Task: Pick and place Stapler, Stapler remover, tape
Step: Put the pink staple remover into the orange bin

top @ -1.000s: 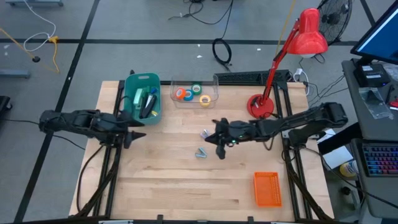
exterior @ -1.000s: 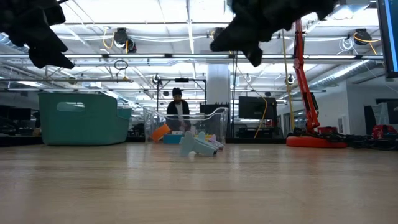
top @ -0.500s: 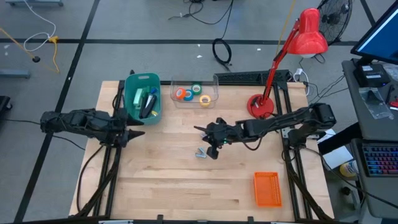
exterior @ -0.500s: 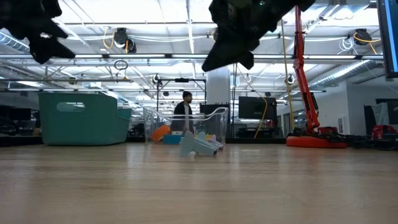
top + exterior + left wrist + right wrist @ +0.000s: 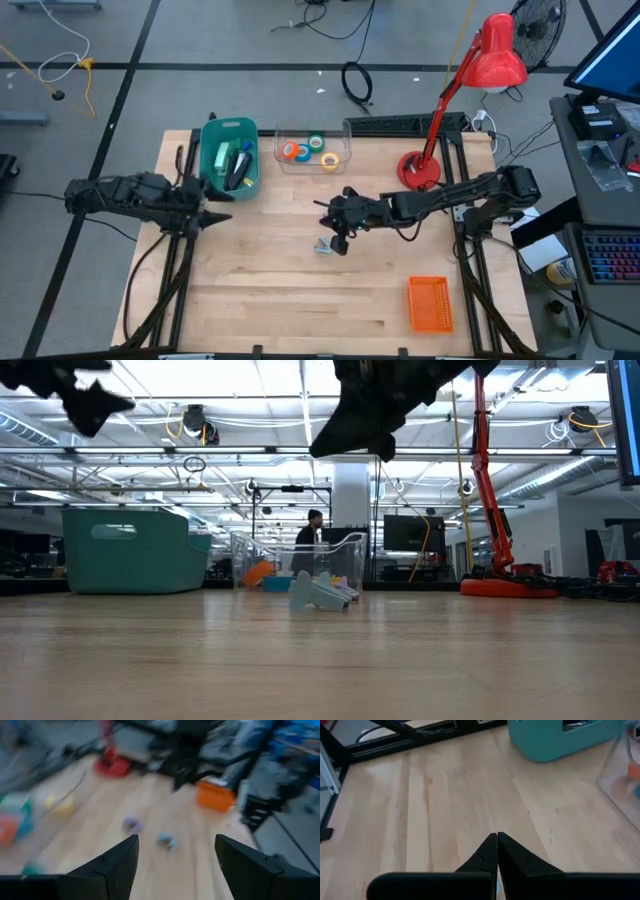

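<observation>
While my right tool [image 5: 337, 237] hangs pinched shut and empty above the small grey piece, probably the stapler remover [image 5: 323, 246], lying mid-counter [image 5: 250, 290], I should spread my fingers first, then drop squarely over it; left tool [image 5: 213, 210] waits open.

Wooden table [image 5: 260, 290]: teal bin [image 5: 229, 158], clear tray [image 5: 313, 150], red lamp [image 5: 420, 170], orange basket [image 5: 430, 303], staple remover [image 5: 323, 245].

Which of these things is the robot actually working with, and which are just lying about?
Job: tape rolls, in the clear tray; grey stapler remover, on the table by the right gripper.
Lying about: red lamp; orange basket.
</observation>
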